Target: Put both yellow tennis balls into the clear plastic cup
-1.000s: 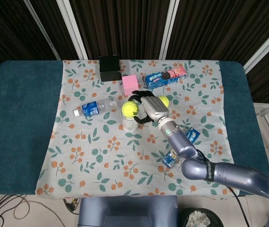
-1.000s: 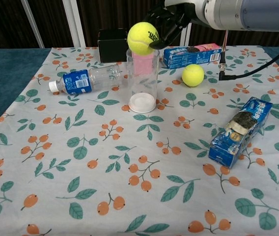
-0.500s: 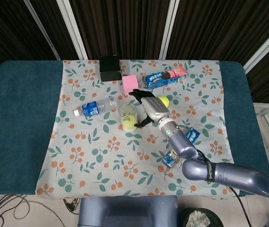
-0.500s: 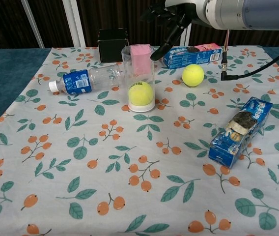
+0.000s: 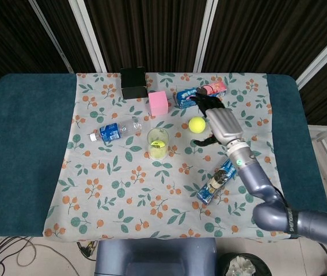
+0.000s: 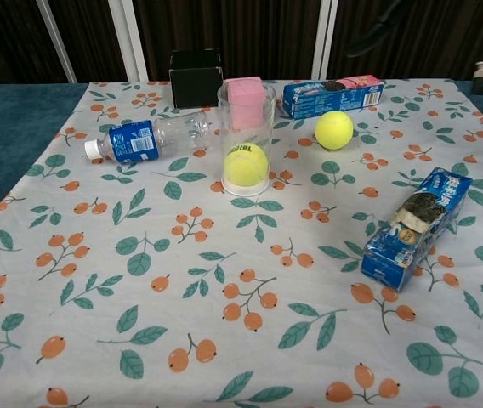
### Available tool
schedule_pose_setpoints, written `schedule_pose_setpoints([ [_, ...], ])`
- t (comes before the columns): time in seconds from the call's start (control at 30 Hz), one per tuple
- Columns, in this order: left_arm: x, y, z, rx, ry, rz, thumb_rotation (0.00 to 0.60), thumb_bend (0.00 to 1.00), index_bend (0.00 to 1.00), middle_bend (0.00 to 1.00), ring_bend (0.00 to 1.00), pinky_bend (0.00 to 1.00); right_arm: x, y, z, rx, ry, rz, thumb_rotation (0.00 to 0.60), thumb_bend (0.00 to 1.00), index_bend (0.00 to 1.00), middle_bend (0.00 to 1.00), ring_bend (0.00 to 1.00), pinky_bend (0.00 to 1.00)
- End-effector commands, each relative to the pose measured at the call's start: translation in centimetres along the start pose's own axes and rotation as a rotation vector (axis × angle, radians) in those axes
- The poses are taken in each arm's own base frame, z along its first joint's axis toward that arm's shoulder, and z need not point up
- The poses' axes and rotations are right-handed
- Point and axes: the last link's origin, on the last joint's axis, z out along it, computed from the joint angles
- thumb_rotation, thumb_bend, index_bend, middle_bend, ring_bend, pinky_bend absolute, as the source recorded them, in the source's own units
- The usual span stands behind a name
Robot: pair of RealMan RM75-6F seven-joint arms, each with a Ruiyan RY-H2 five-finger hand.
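One tennis ball (image 6: 246, 164) is sitting inside the cup (image 6: 246, 136); the other ball (image 6: 333, 130) is lying right of it. The right hand (image 5: 220, 121) is hovering beside that ball, fingers apart, holding nothing.

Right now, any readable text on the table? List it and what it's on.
Tennis ball in the clear cup: dark lettering near its top, too blurred to read.
Water bottle: blue label, print too small to read.
Long blue and pink cookie box: print illegible.
Blue cookie box at the right: print illegible.
Loose tennis ball, pink block, black box: no text visible.
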Motion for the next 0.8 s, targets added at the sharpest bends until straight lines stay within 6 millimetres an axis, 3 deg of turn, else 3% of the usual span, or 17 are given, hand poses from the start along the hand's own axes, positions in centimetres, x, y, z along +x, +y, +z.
schedule_pose_setpoints([
  [0.03,-0.1,0.2,-0.1,-0.007,-0.003,0.003,0.6,0.09,0.03,0.0,0.0,0.04,0.5,4.0,-4.3,-0.042,0.023,-0.097,0.6,0.18,0.09,0.02,0.02,0.0],
  [0.17,-0.3,0.4,-0.1,-0.012,-0.004,0.008,0.6,0.09,0.03,0.0,0.0,0.04,0.4,6.4,-5.4,-0.081,0.025,-0.1,0.6,0.18,0.09,0.02,0.02,0.0],
  [0.27,-0.6,0.5,0.2,-0.006,-0.006,0.014,0.6,0.09,0.03,0.0,0.0,0.04,-0.2,7.8,-4.7,-0.111,0.001,-0.068,0.6,0.18,0.09,0.02,0.02,0.0],
  [0.5,-1.3,0.7,0.8,-0.001,0.0,0.044,0.6,0.09,0.03,0.0,0.0,0.04,-3.2,9.3,-0.5,-0.136,-0.053,-0.076,0.6,0.18,0.09,0.02,0.02,0.0],
  [0.8,-1.5,0.7,1.3,0.016,0.021,0.058,0.6,0.09,0.03,0.0,0.0,0.04,-6.7,9.4,4.1,-0.153,-0.097,-0.099,0.6,0.18,0.09,0.02,0.02,0.0],
])
